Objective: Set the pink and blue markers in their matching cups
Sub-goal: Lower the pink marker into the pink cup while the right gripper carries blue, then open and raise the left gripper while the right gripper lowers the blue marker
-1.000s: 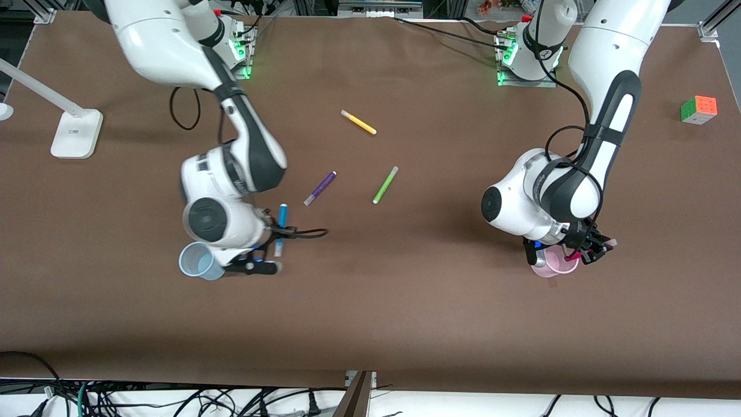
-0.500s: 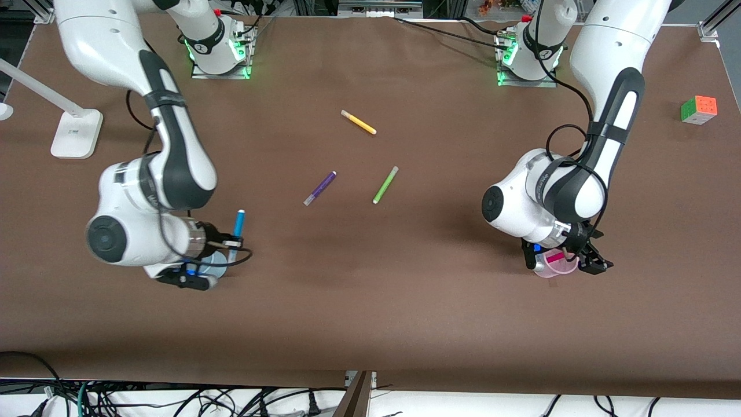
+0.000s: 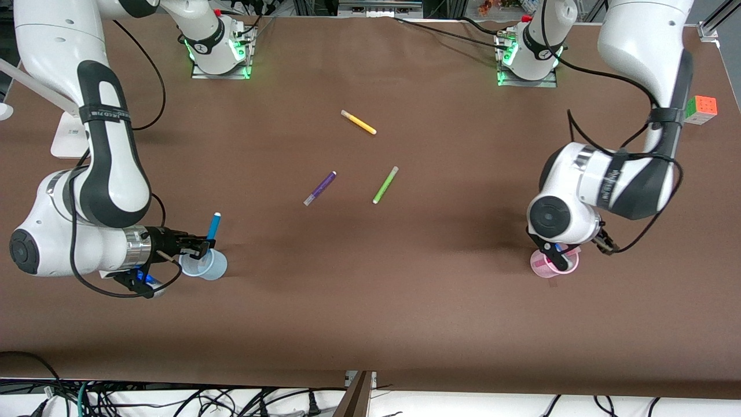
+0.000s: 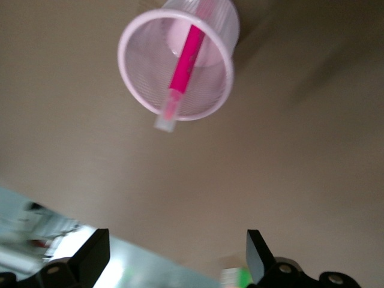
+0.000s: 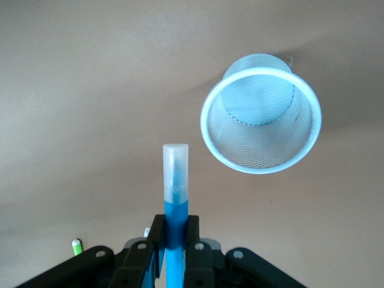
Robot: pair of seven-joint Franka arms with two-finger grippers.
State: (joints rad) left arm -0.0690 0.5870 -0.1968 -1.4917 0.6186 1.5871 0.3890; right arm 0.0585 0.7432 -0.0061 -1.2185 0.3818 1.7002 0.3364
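The pink marker (image 4: 187,54) stands slanted inside the pale pink cup (image 4: 135,90), its pale cap sticking out over the rim. The cup (image 3: 547,269) stands toward the left arm's end of the table. My left gripper (image 4: 174,264) is open and empty above that cup. My right gripper (image 5: 176,237) is shut on the blue marker (image 5: 176,180), whose pale end points down next to the rim of the light blue cup (image 5: 261,120). In the front view the blue marker (image 3: 213,226) stands just above the blue cup (image 3: 204,265), at its rim.
A purple marker (image 3: 320,188), a lime-green marker (image 3: 385,185) and a yellow marker (image 3: 358,122) lie mid-table. A colour cube (image 3: 699,109) sits at the left arm's end. A white lamp base (image 3: 62,139) stands at the right arm's end.
My right arm has swung toward its end of the table, carrying the blue marker up to the blue cup's rim. My left gripper has let the pink marker into the pink cup and turned.
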